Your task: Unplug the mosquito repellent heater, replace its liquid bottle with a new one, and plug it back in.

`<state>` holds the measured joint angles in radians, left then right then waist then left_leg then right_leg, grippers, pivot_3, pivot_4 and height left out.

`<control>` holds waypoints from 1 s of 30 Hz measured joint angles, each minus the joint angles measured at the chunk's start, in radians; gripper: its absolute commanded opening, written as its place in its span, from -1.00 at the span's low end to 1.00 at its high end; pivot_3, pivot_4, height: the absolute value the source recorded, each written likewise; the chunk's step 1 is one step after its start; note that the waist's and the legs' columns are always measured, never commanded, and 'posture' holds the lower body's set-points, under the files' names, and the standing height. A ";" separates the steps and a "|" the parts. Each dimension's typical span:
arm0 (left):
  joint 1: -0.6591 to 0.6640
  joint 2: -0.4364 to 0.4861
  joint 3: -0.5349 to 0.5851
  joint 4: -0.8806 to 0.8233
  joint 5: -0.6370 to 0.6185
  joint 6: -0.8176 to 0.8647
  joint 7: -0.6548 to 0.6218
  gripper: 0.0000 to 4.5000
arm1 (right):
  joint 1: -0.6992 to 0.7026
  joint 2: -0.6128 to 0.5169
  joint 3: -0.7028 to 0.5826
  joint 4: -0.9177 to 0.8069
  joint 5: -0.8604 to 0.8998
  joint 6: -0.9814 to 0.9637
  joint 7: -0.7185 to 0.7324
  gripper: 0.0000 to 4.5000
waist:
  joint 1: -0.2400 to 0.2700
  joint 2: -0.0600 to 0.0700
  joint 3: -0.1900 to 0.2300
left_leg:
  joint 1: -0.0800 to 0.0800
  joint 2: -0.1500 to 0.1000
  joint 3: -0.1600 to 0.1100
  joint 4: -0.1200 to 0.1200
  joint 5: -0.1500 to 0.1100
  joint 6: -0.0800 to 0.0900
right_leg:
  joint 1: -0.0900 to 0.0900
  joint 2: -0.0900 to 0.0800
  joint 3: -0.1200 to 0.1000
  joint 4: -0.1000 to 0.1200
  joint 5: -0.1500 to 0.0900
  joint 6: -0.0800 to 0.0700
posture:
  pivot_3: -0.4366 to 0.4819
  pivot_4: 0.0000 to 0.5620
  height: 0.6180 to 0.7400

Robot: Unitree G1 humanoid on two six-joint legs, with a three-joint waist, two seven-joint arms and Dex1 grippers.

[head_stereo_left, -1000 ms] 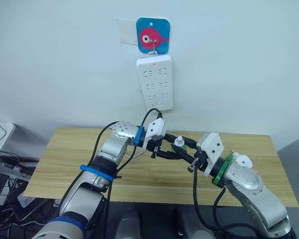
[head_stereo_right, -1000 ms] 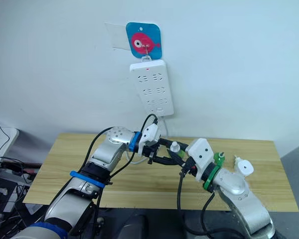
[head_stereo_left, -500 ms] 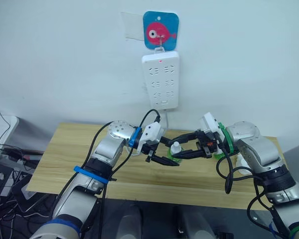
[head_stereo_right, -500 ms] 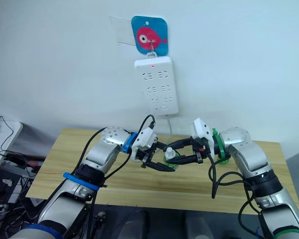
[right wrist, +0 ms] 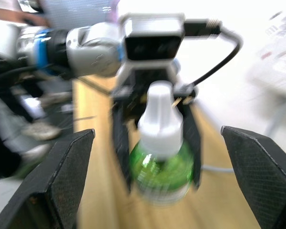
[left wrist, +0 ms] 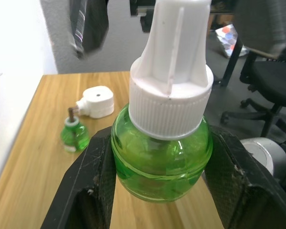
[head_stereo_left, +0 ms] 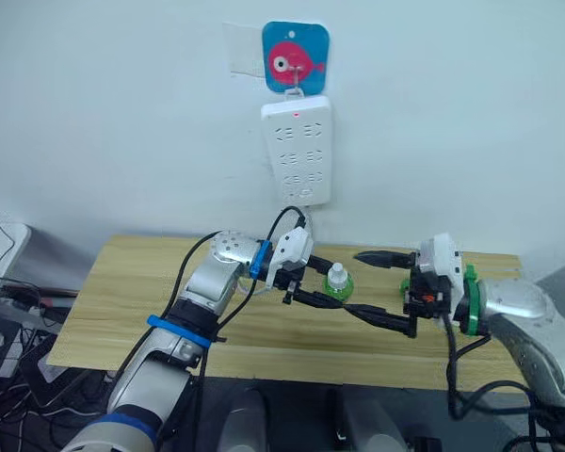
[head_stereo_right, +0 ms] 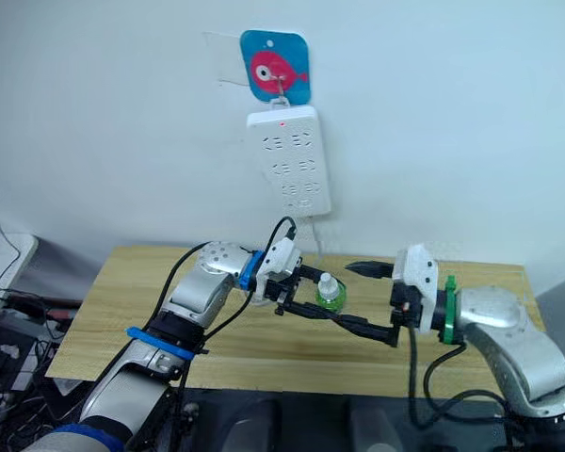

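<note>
The left pincer squeezes the new one, a little green bottle with a white cap, upright between its two black fingers above the wooden table. The right pincer is wide open and holds nothing; it faces the bottle from close by, its fingers side by side. Beyond the left pincer, on the table, its liquid bottle stands near the mosquito repellent heater, which lies unplugged.
</note>
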<state>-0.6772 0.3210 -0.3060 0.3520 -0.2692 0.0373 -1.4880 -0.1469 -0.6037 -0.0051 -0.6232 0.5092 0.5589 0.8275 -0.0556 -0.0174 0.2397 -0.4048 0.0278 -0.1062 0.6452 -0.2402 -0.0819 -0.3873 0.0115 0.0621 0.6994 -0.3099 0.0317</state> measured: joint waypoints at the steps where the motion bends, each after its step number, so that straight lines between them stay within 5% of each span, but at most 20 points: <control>1: 0.000 0.000 0.000 0.002 0.000 -0.001 0.002 -0.01 | -0.004 0.030 0.016 -0.012 -0.017 0.010 -0.049 0.99 | -0.002 0.000 0.000 | 0.001 0.000 0.000 0.000 0.000 0.000 | 0.000 0.000 0.000 0.000 0.000 0.000 | -0.13 -0.31 1.00; 10: -0.030 -0.014 -0.002 0.035 0.004 -0.002 0.002 -0.01 | -0.133 0.152 0.156 0.035 -0.129 0.071 -0.257 0.99 | -0.002 0.000 0.000 | 0.000 0.000 0.001 -0.001 0.000 0.000 | 0.000 0.000 0.001 0.000 0.000 0.000 | -0.18 -0.33 1.00; 16: -0.037 -0.021 -0.002 0.056 0.007 -0.007 0.004 -0.01 | -0.140 0.135 0.162 0.009 -0.143 0.124 -0.299 0.99 | -0.002 0.000 0.000 | -0.003 0.000 0.001 0.000 0.000 0.000 | -0.002 -0.001 0.000 -0.002 0.000 0.000 | -0.19 -0.33 1.00; 30: -0.045 -0.023 0.000 0.079 0.010 -0.024 0.013 -0.01 | 0.157 -0.025 -0.134 -0.174 0.044 0.132 -0.185 0.99 | -0.010 0.000 0.000 | 0.001 0.000 0.002 0.000 0.000 0.000 | 0.000 0.000 0.002 0.000 0.000 0.000 | -0.19 -0.33 1.00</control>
<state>-0.7221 0.2977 -0.3060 0.4309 -0.2597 0.0138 -1.4751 0.0101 -0.6282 -0.1390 -0.7970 0.5535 0.6913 0.6427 -0.0654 -0.0172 0.2396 -0.4038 0.0279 -0.1042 0.6451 -0.2401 -0.0815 -0.3869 0.0119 0.0638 0.6995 -0.3097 0.0317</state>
